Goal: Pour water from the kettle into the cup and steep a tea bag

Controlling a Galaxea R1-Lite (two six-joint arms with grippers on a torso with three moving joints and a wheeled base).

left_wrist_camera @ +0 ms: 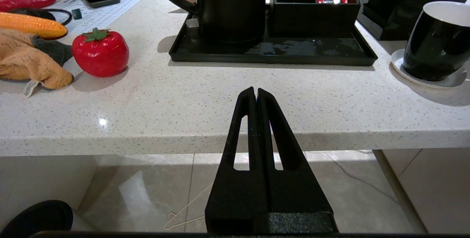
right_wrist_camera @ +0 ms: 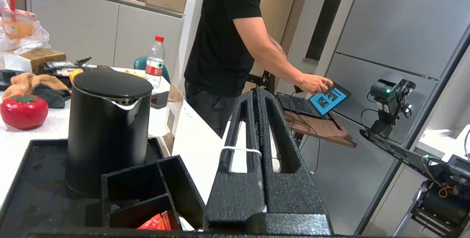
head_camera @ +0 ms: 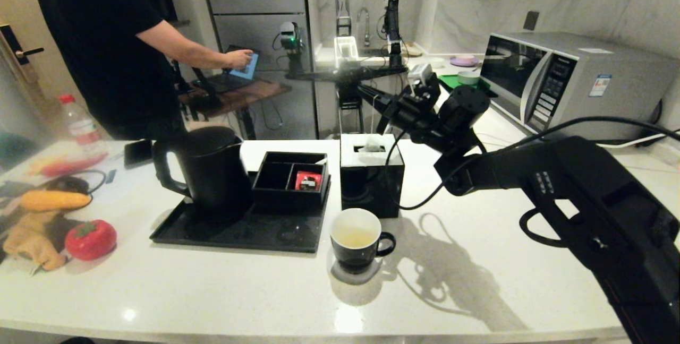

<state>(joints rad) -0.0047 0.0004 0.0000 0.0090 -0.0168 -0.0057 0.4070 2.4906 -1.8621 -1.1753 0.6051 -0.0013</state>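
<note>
String (right_wrist_camera: 240, 150) is what we find between the right jaws: they are pressed together and pinch that thin white thread, which loops across one finger. They are raised at the far side of the bench (head_camera: 212, 291), above the black cube box (head_camera: 372, 179). From there the thread drops to the tea bag (head_camera: 372, 146), which is at the slot in the box's white top. We cannot tell whether it hangs free or rests there. We judge the thread is held, not the pouch, so the bag can dangle and be lowered without the jaws nearing hot liquid.

The left jaws are also pressed together and hold nothing, parked raised near the bench's near edge, out of the way.

Just nearer than the cube box stands the cup (head_camera: 356, 238) on a white coaster (left_wrist_camera: 400, 65), with its handle to the right. It already holds pale yellowish water (head_camera: 355, 235), so we take pouring as done and steeping as the step in hand. To the left the kettle (head_camera: 204, 166) stands upright on the black tray (head_camera: 239, 235). A divided box (head_camera: 276, 174) with a red packet (head_camera: 308, 180) sits beside it.

We count one kettle, one cup, one tea bag, one red packet and one tray. At the far left lie one toy tomato (head_camera: 90, 238) and one toy corn cob (head_camera: 53, 200).
</note>
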